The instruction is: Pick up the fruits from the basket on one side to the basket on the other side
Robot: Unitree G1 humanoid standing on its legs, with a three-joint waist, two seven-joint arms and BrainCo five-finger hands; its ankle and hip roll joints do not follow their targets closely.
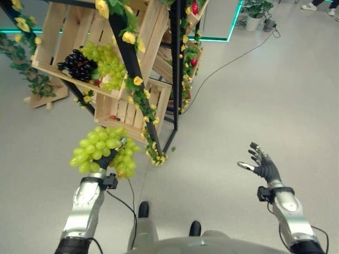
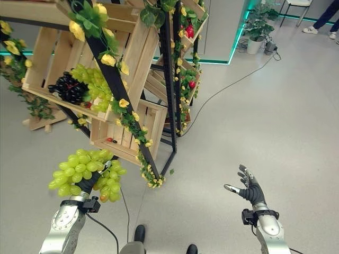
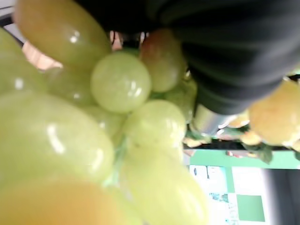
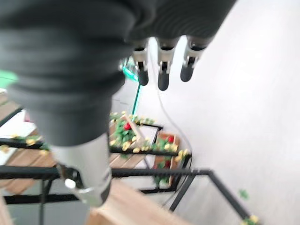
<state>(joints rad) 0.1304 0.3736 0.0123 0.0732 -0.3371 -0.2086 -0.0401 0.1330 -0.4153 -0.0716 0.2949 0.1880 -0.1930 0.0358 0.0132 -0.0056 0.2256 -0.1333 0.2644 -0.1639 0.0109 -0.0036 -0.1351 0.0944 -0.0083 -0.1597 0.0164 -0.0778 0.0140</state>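
Observation:
A big bunch of green grapes (image 1: 103, 145) is held up in the air by my left hand (image 2: 89, 184), in front of the lower wooden crate (image 1: 132, 108). The hand is shut on the bunch from below and mostly hidden by it; in the left wrist view the grapes (image 3: 119, 82) press close against it. The upper tilted crate (image 1: 50, 37) holds black grapes (image 1: 78, 64) and more green grapes (image 1: 106, 61). My right hand (image 1: 262, 164) hovers open over the bare floor to the right, its fingers (image 4: 161, 70) spread and holding nothing.
The crates hang on a black metal frame (image 1: 175, 63) wound with leaves and yellow flowers. Small red fruits (image 1: 112, 117) lie in the lower crate, and more red fruit (image 1: 194, 8) sits in the crates behind. A potted plant (image 1: 254, 21) and a person's shoes (image 1: 309, 6) are far back.

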